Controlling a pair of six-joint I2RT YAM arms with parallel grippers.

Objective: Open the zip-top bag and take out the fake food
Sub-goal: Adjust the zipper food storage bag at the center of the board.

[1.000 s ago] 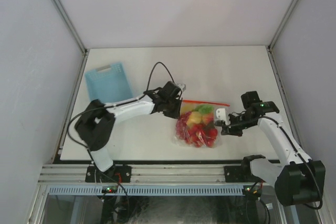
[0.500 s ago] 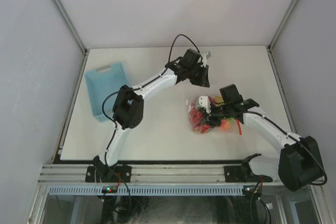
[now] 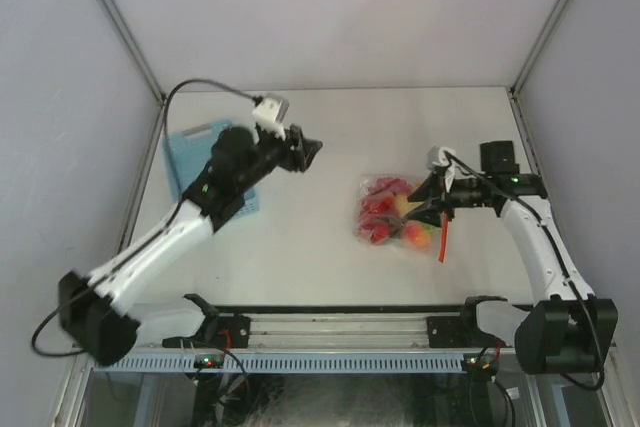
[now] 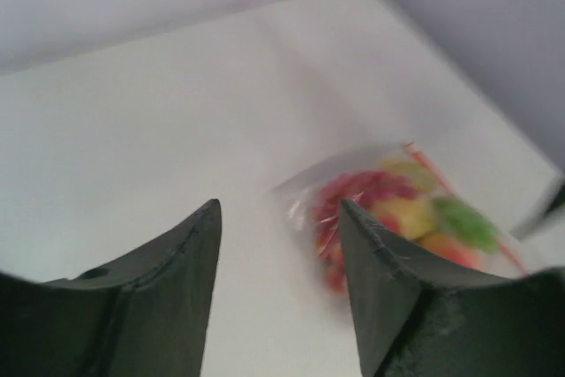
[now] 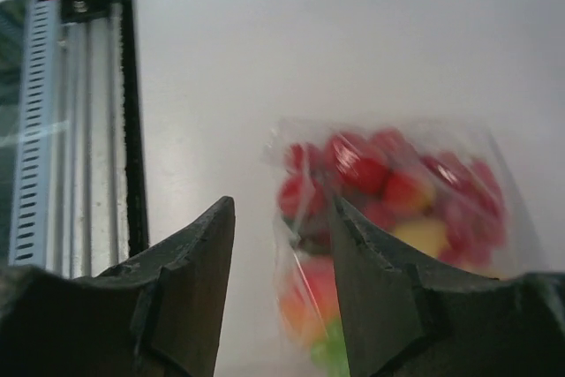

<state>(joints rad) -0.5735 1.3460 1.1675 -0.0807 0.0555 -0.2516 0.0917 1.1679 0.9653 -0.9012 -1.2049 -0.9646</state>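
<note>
Both grips were released in the last second: the left gripper (image 3: 306, 151) has swung well away to the left of the bag (image 3: 372, 219), jaws apart and empty. The right gripper (image 3: 422, 203) is at the bag's right edge, jaws also apart. The food (image 3: 382, 205) is still inside the bag, so a new grasp seems needed

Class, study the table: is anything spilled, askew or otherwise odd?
Nothing stands out. The bag lies on the table with all the toy food inside it; none has spilled. The blue basket sits flat near the left edge.
</note>
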